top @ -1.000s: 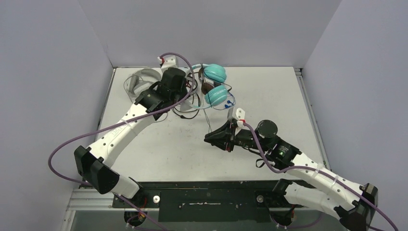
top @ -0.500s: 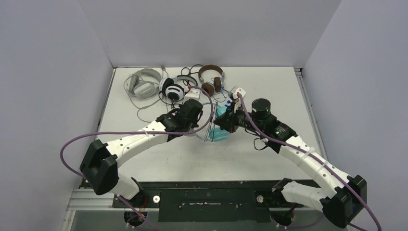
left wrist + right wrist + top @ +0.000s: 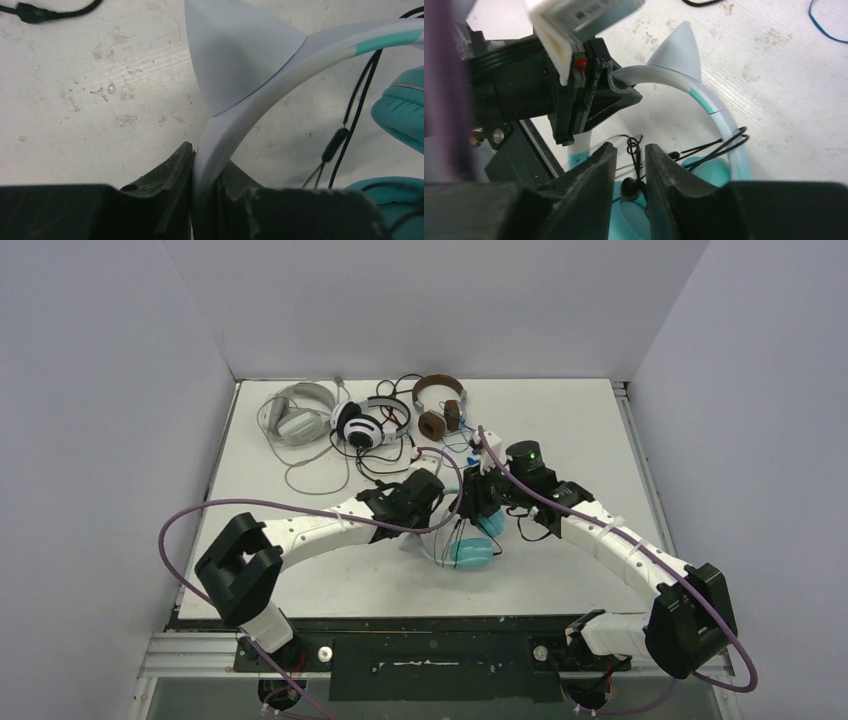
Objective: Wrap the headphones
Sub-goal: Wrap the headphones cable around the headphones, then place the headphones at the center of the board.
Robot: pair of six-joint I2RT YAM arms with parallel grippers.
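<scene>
Left wrist view: the left hand [image 3: 202,172] is clamped on the white band [image 3: 260,95] of the light teal headphones [image 3: 400,117]. Its two dark fingers [image 3: 167,175] press on either side of the band's lower stretch. A pale, pointed cat ear [image 3: 235,55] stands up from the band just above the grip. To the right of the band, a thin black cable [image 3: 352,120] with a small inline lump runs past the teal cups. Below everything is the scuffed white table [image 3: 75,100].

Right wrist view: the right hand [image 3: 631,162] points down over the same headset, with its fingers a narrow gap apart. A loop of the black cable and a small dark plug sit in that gap. The angle is poor, and I cannot tell whether the pads press on them. Beyond the fingertips, the band arcs from the left hand's grip down to a teal cup, and cable strands are draped across it.

Top view: the two hands meet near the middle of the table, the left reaching in from the left and the right from the right. The teal headset lies between them, its ear cups [image 3: 470,552] toward the near edge. Three other headsets lie in a row along the far edge, well apart from the hands. The pale grey headphones [image 3: 295,412] are on the left, the black-and-white headphones [image 3: 362,425] in the middle, and the brown headphones [image 3: 440,408] on the right.
</scene>
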